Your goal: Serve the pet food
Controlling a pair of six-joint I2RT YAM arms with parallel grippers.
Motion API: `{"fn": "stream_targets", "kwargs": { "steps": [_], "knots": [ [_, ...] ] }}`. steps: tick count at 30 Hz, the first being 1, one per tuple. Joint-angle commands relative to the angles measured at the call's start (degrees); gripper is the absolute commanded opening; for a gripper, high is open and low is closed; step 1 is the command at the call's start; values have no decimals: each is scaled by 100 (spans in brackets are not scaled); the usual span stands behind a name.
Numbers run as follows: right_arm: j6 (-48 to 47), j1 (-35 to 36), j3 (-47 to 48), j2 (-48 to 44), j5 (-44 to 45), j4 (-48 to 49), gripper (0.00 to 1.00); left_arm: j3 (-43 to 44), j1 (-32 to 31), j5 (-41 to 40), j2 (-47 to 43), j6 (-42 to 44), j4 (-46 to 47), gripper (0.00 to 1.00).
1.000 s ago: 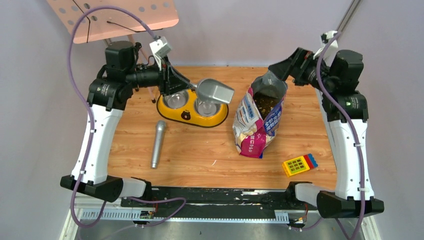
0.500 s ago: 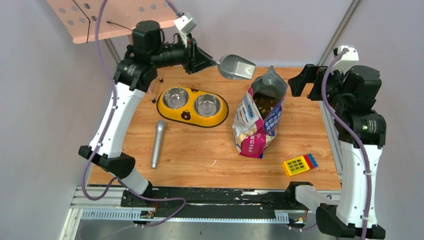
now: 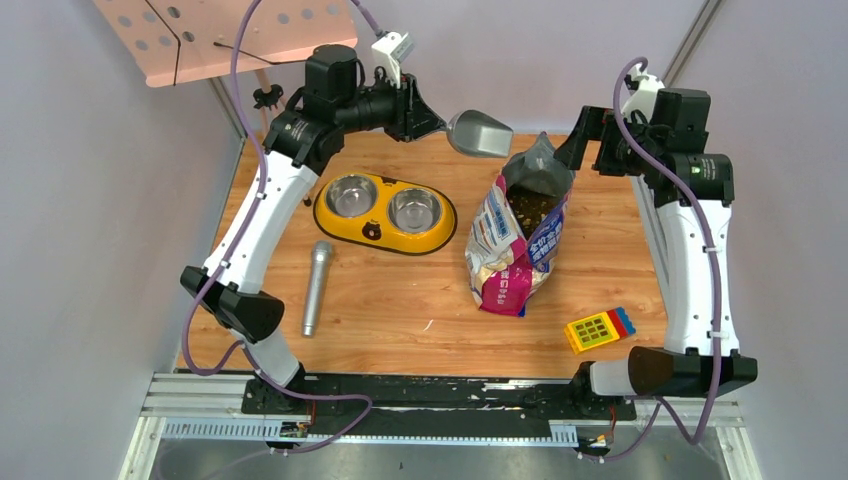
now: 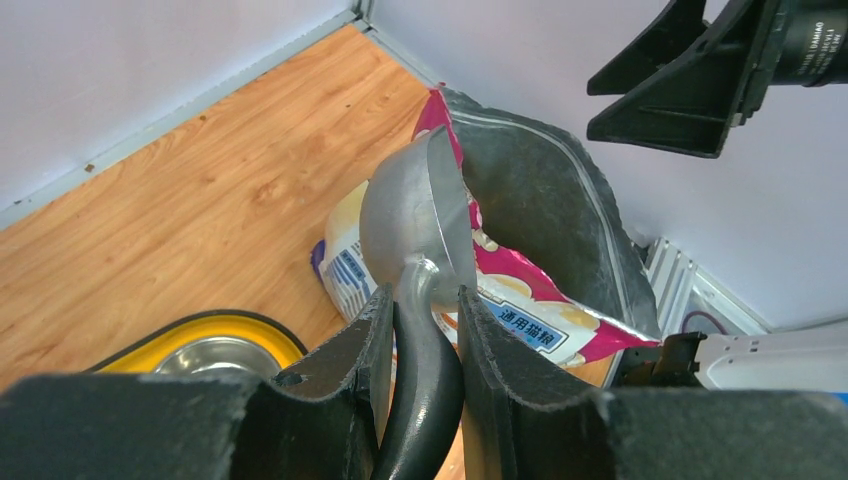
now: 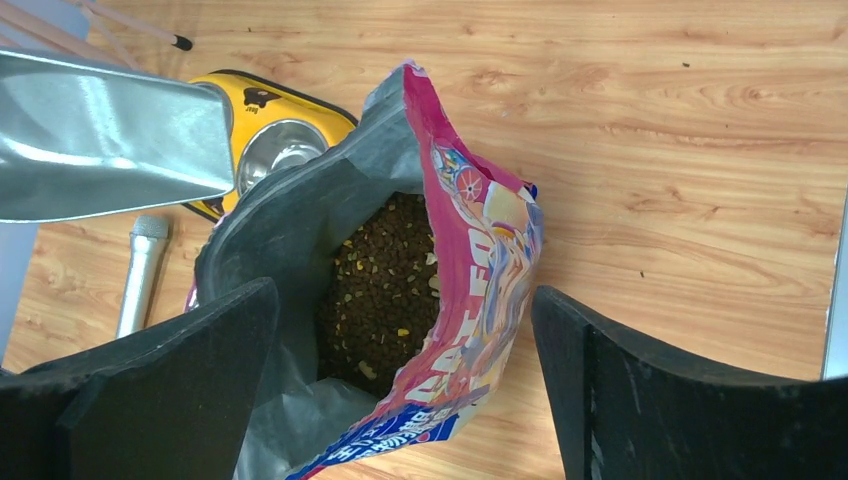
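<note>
The pet food point(image 5: 385, 290) is dark brown kibble lying inside the open pink-and-blue cat-food bag point(image 3: 515, 240), which stands right of the table's centre. My left gripper point(image 3: 425, 112) is shut on the black handle of a grey metal scoop point(image 3: 481, 134), holding it in the air just back-left of the bag's mouth. The left wrist view shows the fingers point(image 4: 375, 340) clamping the handle, with the scoop's bowl point(image 4: 415, 215) in front of the bag point(image 4: 540, 210). No kibble shows in the scoop. My right gripper point(image 3: 585, 140) hangs open above the bag's back right edge, its jaws straddling the opening point(image 5: 405, 300).
A yellow double-bowl feeder point(image 3: 340, 222) with two steel bowls sits left of the bag. Nearer the front lie a silver microphone point(image 3: 318, 285) and, at the front right, a yellow toy keypad point(image 3: 598, 328). A pink perforated board point(image 3: 230, 35) overhangs the back left corner.
The left arm moved the scoop from above the feeder's right bowl back to beside the bag's mouth. The right gripper drew away to the right, then came back over the bag.
</note>
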Motion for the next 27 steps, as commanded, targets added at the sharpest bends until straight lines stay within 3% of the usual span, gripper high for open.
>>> {"fn": "stream_targets", "kwargs": {
  "steps": [1, 4, 7, 10, 17, 19, 24, 27],
  "knots": [
    [41, -11, 120, 45, 131, -56, 100, 217, -40, 158, -420, 117, 451, 0],
    [-135, -11, -12, 9, -115, -118, 99, 150, -45, 179, -609, 309, 449, 0],
    [-61, -15, -221, 2, -244, -250, 72, 93, -40, 150, -745, 506, 367, 0],
    [-107, -11, -326, 43, -238, -355, 56, 57, -45, 191, -815, 607, 267, 0],
    [20, -5, -290, 376, 1, -460, 50, 94, -85, 411, -898, 999, -260, 0],
    [24, -2, -205, 486, -99, -460, 39, 92, -125, 431, -933, 1175, -437, 0],
    [-119, 178, 372, 821, -141, -398, 0, -7, -179, 84, -1013, 1739, -908, 0],
    [-228, 517, 1013, 1099, -20, -349, 0, -124, -174, -220, -1180, 2057, -1034, 0]
  ]
}}
